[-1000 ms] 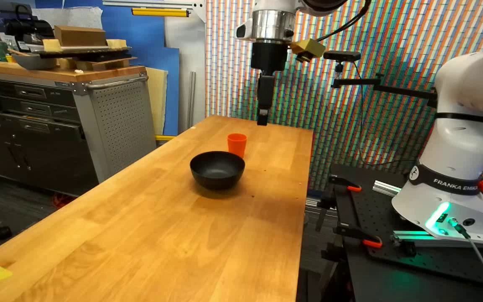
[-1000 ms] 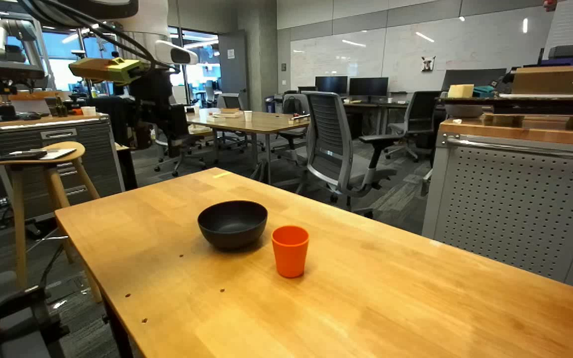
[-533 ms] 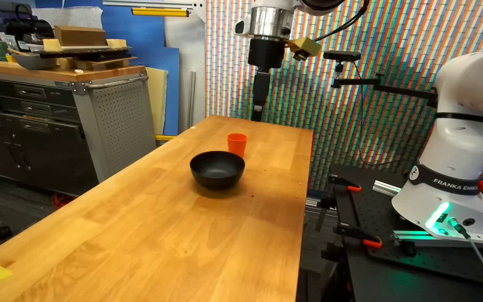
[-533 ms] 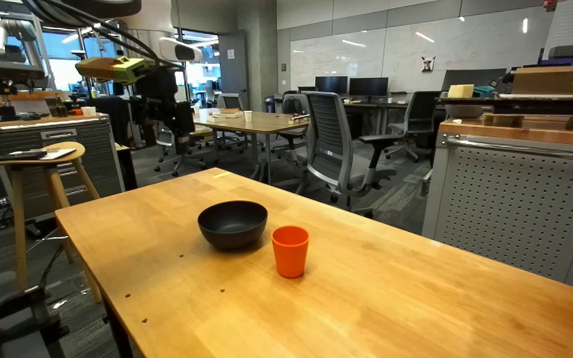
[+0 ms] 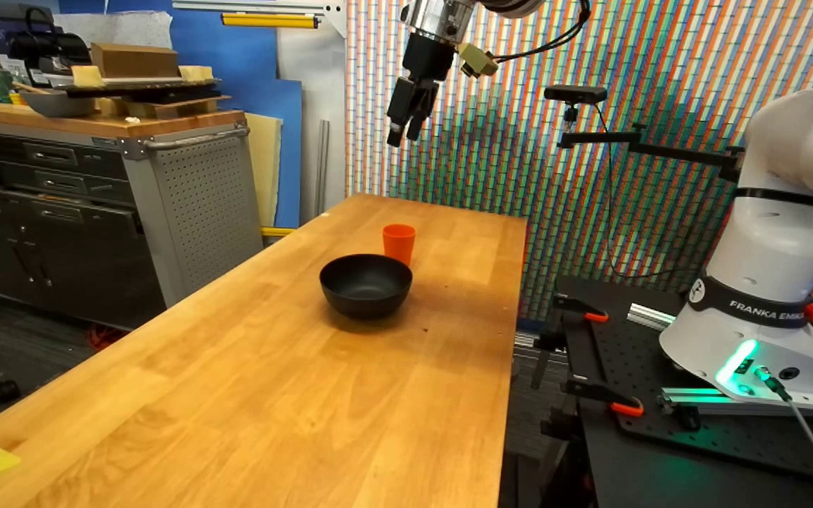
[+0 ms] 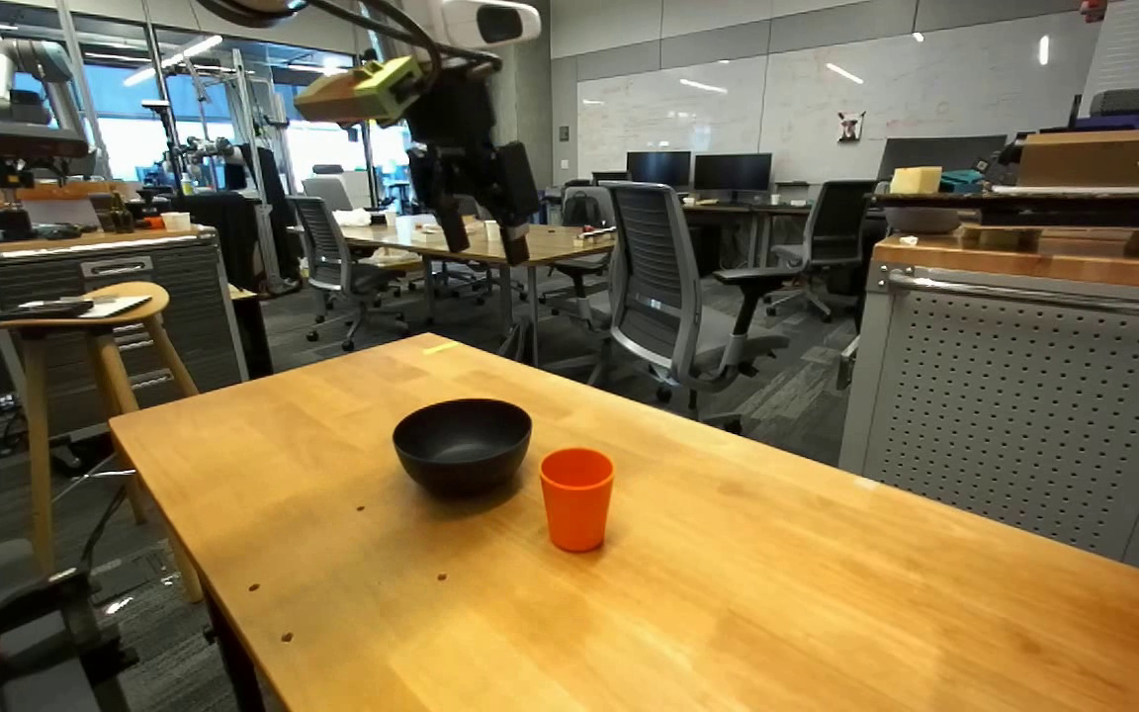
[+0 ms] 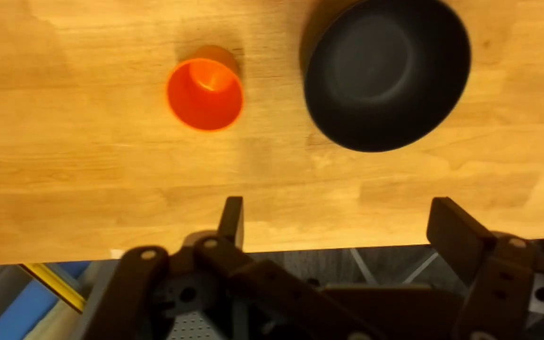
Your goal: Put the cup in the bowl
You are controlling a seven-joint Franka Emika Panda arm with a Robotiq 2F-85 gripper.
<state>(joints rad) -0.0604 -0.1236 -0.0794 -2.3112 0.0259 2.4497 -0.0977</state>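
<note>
The orange-red cup (image 5: 399, 243) stands upright on the wooden table beside the black bowl in both exterior views (image 6: 576, 504). The black bowl (image 5: 365, 296) rests on the table with nothing in it, also visible in an exterior view (image 6: 461, 460). My gripper (image 5: 404, 134) hangs tilted, high above the table, apart from both things; it also shows in an exterior view (image 6: 486, 245). In the wrist view its fingers (image 7: 335, 203) are wide apart with nothing between them. There the cup (image 7: 204, 99) lies up and left of the fingertips, the bowl (image 7: 380, 80) above them.
The wooden table (image 5: 293, 395) has a long edge that crosses below the fingertips in the wrist view (image 7: 300, 236). A grey tool cabinet (image 5: 205, 183) stands beyond that edge. A camera on a bracket (image 5: 576, 94) stands near the robot base. Office chairs (image 6: 668, 277) stand beyond the table.
My gripper has moved left and up in an exterior view and rightward in an exterior view, and has tilted. Its two fingers now show apart. The cup and bowl have not moved.
</note>
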